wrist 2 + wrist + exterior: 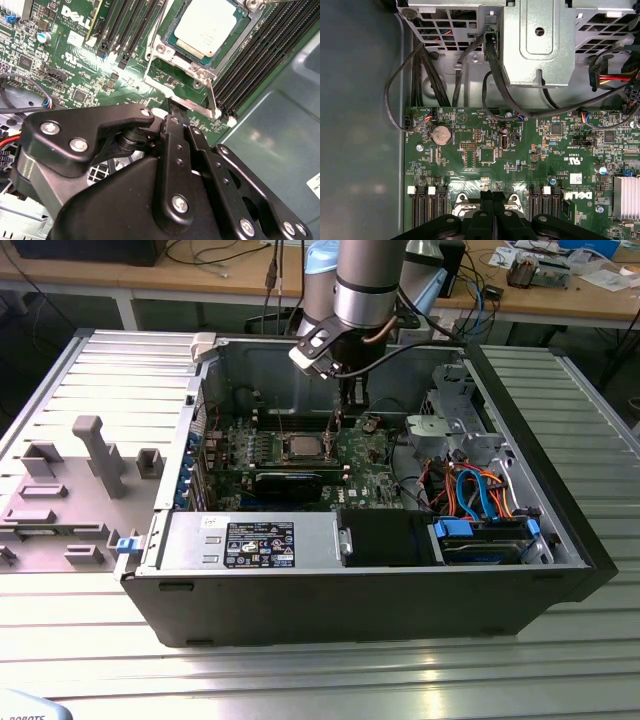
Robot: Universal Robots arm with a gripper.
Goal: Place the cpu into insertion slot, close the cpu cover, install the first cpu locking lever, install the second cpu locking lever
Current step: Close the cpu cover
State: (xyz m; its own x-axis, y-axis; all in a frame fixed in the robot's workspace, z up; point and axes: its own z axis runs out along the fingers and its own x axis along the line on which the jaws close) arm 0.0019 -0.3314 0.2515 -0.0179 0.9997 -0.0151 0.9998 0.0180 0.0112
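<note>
The ribbed metal desk [300, 670] carries an open computer case [350, 605], which sits directly beneath the jaws. Touching the case, toward the exterior view's left of the jaws, lies a flat grey panel [120, 380] with raised grey blocks [95, 450], possibly the case's side cover.

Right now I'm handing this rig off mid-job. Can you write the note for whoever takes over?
Gripper: fingers together, low over the motherboard, at the raised edge of the cpu cover. Whether it pinches the cover is unclear.
The cpu sits in the insertion slot.
Done: cpu placed.
Left: closing the cover, which stands open and is not down over the chip, then the two latching steps.
</note>
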